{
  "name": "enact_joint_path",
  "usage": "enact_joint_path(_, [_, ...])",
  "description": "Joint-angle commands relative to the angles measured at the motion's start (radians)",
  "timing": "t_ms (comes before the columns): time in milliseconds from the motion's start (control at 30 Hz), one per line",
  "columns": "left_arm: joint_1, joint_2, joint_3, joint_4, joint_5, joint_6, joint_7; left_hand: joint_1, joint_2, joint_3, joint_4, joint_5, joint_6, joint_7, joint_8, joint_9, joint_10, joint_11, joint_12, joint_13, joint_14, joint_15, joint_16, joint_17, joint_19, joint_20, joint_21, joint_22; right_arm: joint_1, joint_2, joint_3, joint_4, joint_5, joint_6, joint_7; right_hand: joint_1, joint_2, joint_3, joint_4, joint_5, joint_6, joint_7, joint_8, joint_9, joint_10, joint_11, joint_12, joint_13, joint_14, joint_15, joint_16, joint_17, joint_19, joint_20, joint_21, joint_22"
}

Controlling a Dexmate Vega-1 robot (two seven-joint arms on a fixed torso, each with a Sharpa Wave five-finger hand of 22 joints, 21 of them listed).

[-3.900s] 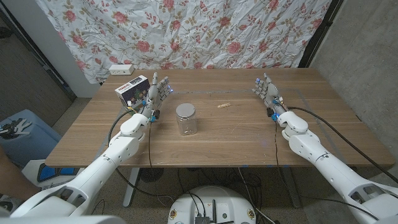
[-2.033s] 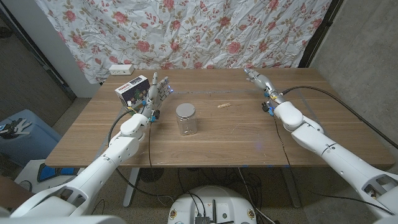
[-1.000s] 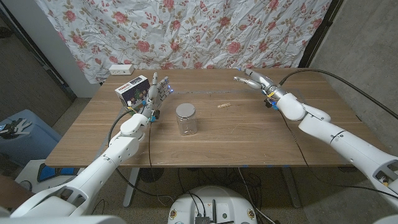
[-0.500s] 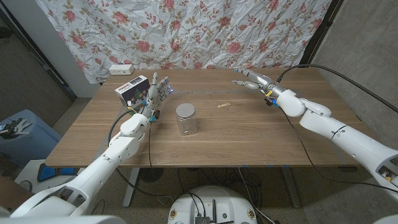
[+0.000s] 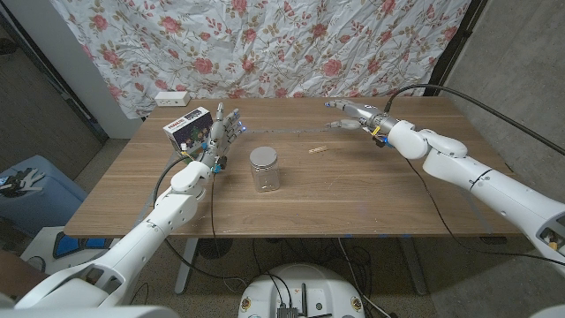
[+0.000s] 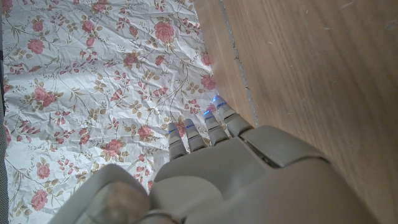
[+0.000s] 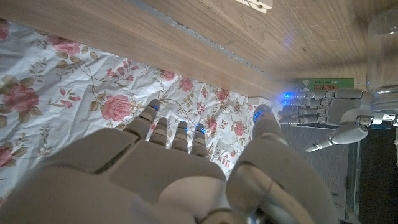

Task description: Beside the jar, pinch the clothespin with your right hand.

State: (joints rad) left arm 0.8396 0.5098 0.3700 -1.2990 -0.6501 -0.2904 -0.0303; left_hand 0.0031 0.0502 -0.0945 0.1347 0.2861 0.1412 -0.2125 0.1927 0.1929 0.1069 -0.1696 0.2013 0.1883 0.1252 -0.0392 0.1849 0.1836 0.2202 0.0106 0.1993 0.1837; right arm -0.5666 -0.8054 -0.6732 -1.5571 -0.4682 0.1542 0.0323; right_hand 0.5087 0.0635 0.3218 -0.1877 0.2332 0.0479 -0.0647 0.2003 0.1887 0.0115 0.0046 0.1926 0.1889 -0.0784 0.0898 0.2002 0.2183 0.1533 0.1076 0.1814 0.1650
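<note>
A small wooden clothespin (image 5: pixel 317 149) lies on the table to the right of a clear glass jar (image 5: pixel 263 169) with a silver lid. My right hand (image 5: pixel 357 116) hovers behind and to the right of the clothespin, fingers stretched out toward picture left, holding nothing. In the right wrist view the clothespin (image 7: pixel 255 5) lies on the wood beyond my right hand (image 7: pixel 180 171), with the jar (image 7: pixel 380 25) at the picture's edge. My left hand (image 5: pixel 219 132) stands upright left of the jar, fingers apart and empty; its back (image 6: pixel 236 177) fills the lower left wrist view.
A small printed box (image 5: pixel 188 128) sits just left of my left hand. A white power strip (image 5: pixel 171 98) lies at the table's back left corner. A floral cloth (image 5: pixel 265 44) hangs behind the table. Bare wood (image 5: pixel 353 194) spreads in front of the jar.
My right arm has swung from the table's right side toward the far middle, and the hand has turned to point left, closer to the clothespin. My left hand has not moved.
</note>
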Motion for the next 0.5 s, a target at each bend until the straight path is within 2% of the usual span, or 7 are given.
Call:
enact_joint_path(33, [0.000,-0.001,0.000,0.000,0.001,0.000,0.002,0.001,0.011,0.000,0.006,0.004,0.000,-0.009,0.006,0.005,0.003,-0.005,0.006,0.002,0.008,-0.006,0.005,0.004,0.006,0.000,0.007,0.002,0.063,0.016,-0.053,-0.025,-0.104,-0.061,0.113,0.032,-0.011,0.013,-0.002,0.010,-0.004,-0.001,0.005,0.004,0.026,-0.004,0.012,0.006,0.003,0.005,0.006,0.000,-0.005,0.009,0.004,0.003])
enact_joint_path(200, [0.000,0.000,0.000,0.000,0.000,0.000,0.000,0.001,0.011,0.000,0.006,0.004,0.000,-0.009,0.006,0.005,0.003,-0.006,0.006,0.002,0.008,-0.007,0.005,0.004,0.006,-0.001,0.007,0.002,0.079,0.023,-0.066,-0.030,-0.127,-0.082,0.142,0.049,-0.026,0.017,-0.001,0.013,-0.001,0.004,0.008,0.005,0.050,-0.011,0.021,0.009,0.022,0.002,0.014,-0.001,-0.005,0.011,0.004,0.003])
enact_joint_path(367, [0.000,-0.001,0.000,0.000,0.001,0.000,0.002,0.001,0.011,0.000,0.006,0.004,0.000,-0.009,0.006,0.005,0.004,-0.007,0.006,0.002,0.008,-0.007,0.005,0.004,0.006,-0.001,0.007,0.002,0.094,0.034,-0.083,-0.038,-0.151,-0.120,0.186,0.064,-0.040,0.020,0.003,0.016,0.001,0.011,0.009,0.005,0.086,-0.005,0.033,0.012,0.037,-0.002,0.020,-0.002,-0.005,0.011,0.005,0.003])
enact_joint_path(500, [0.000,0.000,0.000,0.000,0.000,0.000,0.000,0.001,0.011,0.000,0.006,0.004,0.001,-0.009,0.006,0.005,0.003,-0.006,0.006,0.002,0.009,-0.007,0.005,0.004,0.007,0.000,0.007,0.002,0.106,0.041,-0.101,-0.053,-0.181,-0.161,0.227,0.070,-0.044,0.022,0.005,0.017,-0.006,0.005,0.006,0.005,0.087,-0.001,0.033,0.013,0.042,0.001,0.023,-0.002,-0.007,0.013,0.004,0.003])
